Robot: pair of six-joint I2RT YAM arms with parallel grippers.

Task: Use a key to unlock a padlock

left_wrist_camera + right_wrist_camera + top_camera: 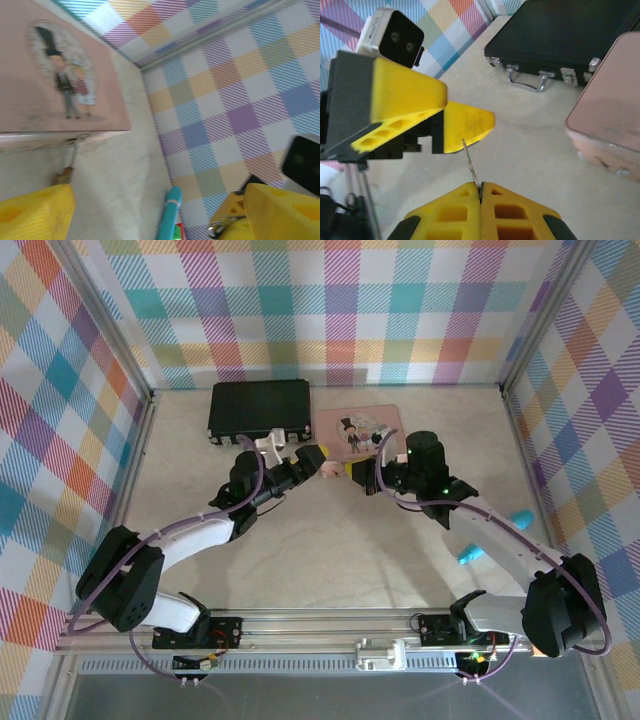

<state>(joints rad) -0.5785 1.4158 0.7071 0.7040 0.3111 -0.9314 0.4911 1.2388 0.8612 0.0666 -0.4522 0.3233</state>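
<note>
- Pale marbled counter (pixel 330 540) lay boxed in by walls of pastel plaid (pixel 330 310).
- Nearest, the two arm bases sat on a metal rail (pixel 330 625) at the counter's near edge.
- A teal pen-like thing (pixel 468 556) lay on the counter on the right, partly hidden under the right arm.
- Mid-counter, the right end effector (pixel 480 189) was pinched tight on the key (pixel 471 167). The thin silvery blade stuck up out of its closed yellow tips.
- The left end effector (pixel 312 462) faced it from close by, spread wide with nothing between its yellow fingers (pixel 35 210).
- The key's tip stood just beside one of those fingers. Whether the two touched could not be told.
- The padlock (pixel 64 174), a small brass body on a thin shackle, hung at the near edge of the pink tin (pixel 55 65). In the left wrist view it was just above one finger, outside the gap.
- The tin lay flat just beyond both end effectors, and its lid showed a small picture of a dressed-up couple.
- Farthest back, a black case (pixel 260 408) lay just to the left of the tin, close to the rear wall. Its silvery handle (pixel 525 82) and latches faced the arms.
</note>
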